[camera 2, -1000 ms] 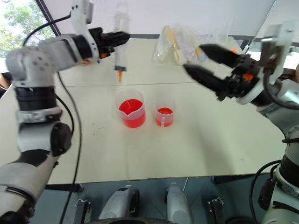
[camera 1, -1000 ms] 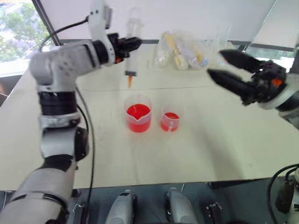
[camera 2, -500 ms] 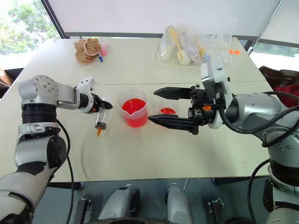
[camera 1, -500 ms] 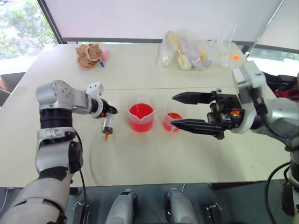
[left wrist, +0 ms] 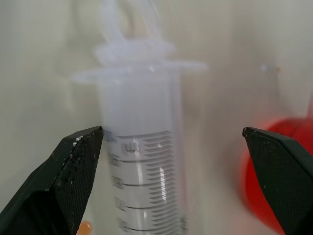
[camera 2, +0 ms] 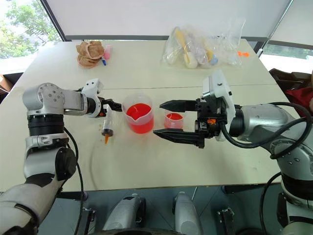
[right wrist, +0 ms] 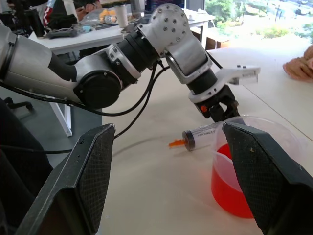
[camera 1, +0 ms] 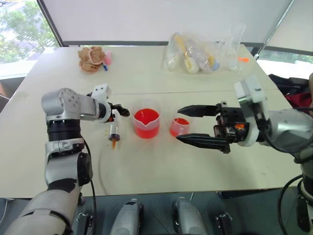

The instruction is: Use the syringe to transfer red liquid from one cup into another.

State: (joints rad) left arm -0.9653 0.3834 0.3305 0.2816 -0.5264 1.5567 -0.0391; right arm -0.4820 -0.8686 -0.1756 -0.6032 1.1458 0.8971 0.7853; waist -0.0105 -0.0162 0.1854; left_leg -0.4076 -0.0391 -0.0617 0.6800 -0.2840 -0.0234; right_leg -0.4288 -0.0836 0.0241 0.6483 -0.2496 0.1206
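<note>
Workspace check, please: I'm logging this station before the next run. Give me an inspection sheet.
Surface: pale table, a few small spots near the syringe.
Job's things: syringe lying on the table, orange tip toward the near edge; beaker and smaller cup both hold red liquid.
Clutter: clear bags of items at the far edge; brown lump far left.
Grippers: left tool open around the syringe's top; right tool open beside the cup.
Cables: black cable along the left arm.
Surroundings: windows, trees outside.

Syringe (left wrist: pixel 142 166) barrel – scale marks and digits too blurred to read, but printed line begins "FOR SINGLE"
</note>
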